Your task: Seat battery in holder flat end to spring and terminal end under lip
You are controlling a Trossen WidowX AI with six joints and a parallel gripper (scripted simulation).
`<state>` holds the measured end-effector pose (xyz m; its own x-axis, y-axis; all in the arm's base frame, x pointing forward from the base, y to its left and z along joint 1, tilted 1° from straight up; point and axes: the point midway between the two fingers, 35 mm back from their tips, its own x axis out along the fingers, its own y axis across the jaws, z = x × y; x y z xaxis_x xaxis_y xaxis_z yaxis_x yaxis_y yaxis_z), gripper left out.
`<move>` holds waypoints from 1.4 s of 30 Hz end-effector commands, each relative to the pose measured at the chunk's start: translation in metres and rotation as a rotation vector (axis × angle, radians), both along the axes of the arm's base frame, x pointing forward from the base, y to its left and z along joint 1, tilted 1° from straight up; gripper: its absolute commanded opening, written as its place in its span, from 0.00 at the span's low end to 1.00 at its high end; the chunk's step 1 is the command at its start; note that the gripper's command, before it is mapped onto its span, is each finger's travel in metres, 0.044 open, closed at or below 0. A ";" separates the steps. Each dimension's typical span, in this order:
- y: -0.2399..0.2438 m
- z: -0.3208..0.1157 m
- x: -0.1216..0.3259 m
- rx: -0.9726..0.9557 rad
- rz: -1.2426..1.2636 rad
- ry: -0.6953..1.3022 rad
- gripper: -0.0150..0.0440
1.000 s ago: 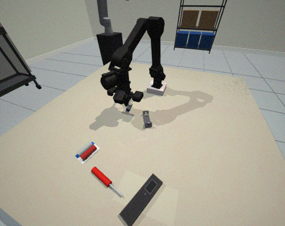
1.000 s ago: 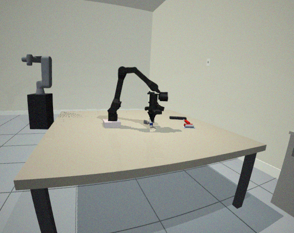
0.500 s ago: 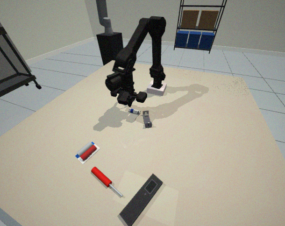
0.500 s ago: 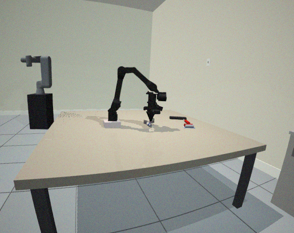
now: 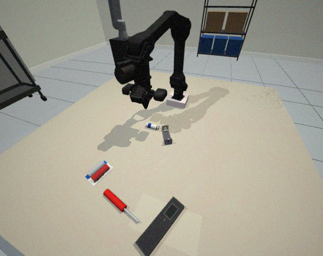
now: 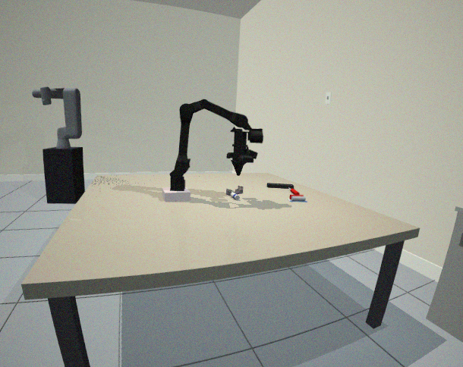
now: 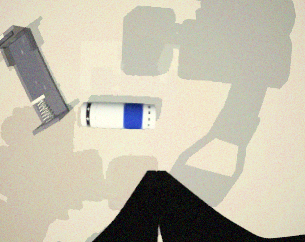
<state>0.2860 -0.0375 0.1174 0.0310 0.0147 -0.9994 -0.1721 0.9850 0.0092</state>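
The white battery [image 5: 152, 126] [image 6: 234, 196] [image 7: 111, 116] with a blue band lies on its side on the table, outside the holder. Its black-ringed end points at the holder's spring end, with a small gap between them. The blue band is near its other end. The dark grey holder [image 5: 166, 135] [image 6: 240, 189] [image 7: 35, 70] is empty, its coil spring [image 7: 44, 109] at the end near the battery and its lip at the far end. My gripper [image 5: 146, 107] [image 6: 238, 174] [image 7: 155, 178] is shut on nothing, above the table and clear of both.
A red and grey roller-like pair on a white card [image 5: 99, 172] [image 6: 297, 198], a red-handled screwdriver [image 5: 115, 200] and a long dark bar [image 5: 159, 227] [image 6: 279, 185] lie farther out from the arm's base. The arm's pale base block [image 5: 177, 102] [image 6: 176, 195] stands behind the holder in the top view.
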 end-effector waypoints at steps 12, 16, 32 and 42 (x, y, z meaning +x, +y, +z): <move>0.003 -0.004 -0.002 -0.003 0.155 0.005 0.39; 0.009 -0.022 -0.001 -0.014 0.574 -0.004 0.57; 0.025 -0.064 -0.004 -0.042 1.566 -0.025 0.66; 0.025 -0.064 -0.004 -0.042 1.566 -0.025 0.66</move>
